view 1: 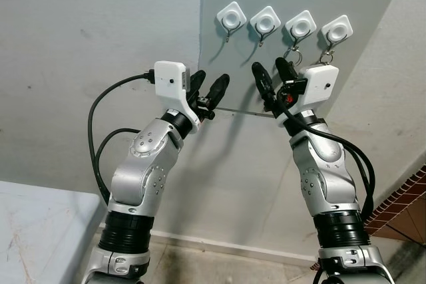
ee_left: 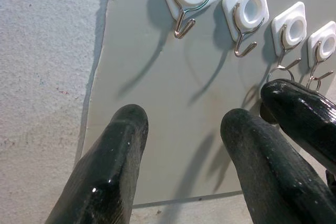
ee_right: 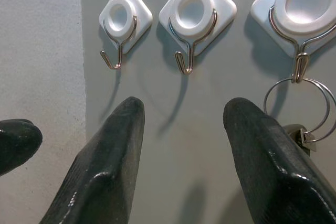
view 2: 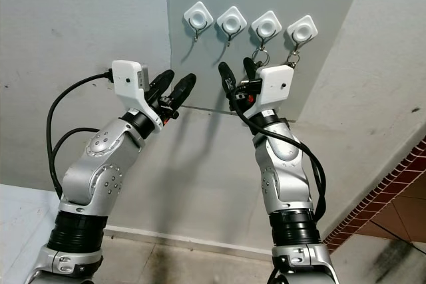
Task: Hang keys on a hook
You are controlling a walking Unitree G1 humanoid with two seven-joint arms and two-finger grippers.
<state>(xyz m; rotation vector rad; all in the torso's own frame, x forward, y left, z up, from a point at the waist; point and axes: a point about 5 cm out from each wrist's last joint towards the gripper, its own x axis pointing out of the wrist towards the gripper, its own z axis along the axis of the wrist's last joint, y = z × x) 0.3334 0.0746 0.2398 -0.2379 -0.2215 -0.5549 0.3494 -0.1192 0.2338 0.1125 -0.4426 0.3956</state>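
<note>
A grey board (view 1: 346, 38) on a pale wall carries four white hooks in a row. The left gripper (view 1: 210, 91) is raised below the first hook (view 1: 231, 18), fingers parted and empty. The second hook (view 1: 265, 22) is bare too. The right gripper (view 1: 271, 74) is raised beside it (also spread apart, holding nothing). A key ring (ee_right: 300, 106) hangs on the third hook (view 1: 300, 29), and keys (view 1: 327, 53) hang from the fourth hook (view 1: 336, 31).

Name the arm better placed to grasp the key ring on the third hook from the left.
Right. The right gripper sits just below that key ring, jaws open; the left gripper is by the panel's edge.
</note>
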